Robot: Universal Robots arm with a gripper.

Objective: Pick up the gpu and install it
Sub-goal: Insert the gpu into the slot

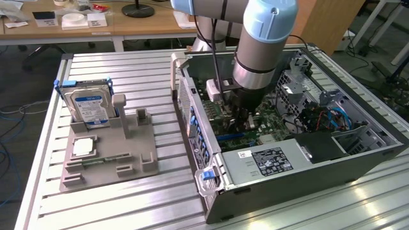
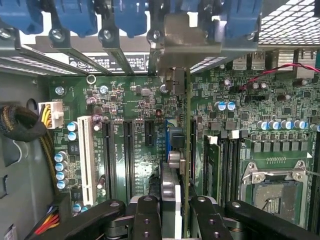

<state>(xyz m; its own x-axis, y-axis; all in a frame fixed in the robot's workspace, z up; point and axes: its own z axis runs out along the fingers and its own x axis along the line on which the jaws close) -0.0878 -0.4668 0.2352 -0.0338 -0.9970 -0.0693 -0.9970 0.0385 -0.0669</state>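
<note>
Fingers (image 2: 172,215) clamped on gpu (image 2: 186,150), held edge-on above motherboard (image 2: 135,100) slots inside case (image 1: 307,177). Risk: missing the slot, bracket catching the rear frame, card tilting, pressing onto neighbouring components.

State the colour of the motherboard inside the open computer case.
Green; the motherboard shows best in the wrist view.

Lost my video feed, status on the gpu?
Gripper jaws shut on gpu. Card held edge-on inside the computer case, over the motherboard slots. Nothing blocking seen.
</note>
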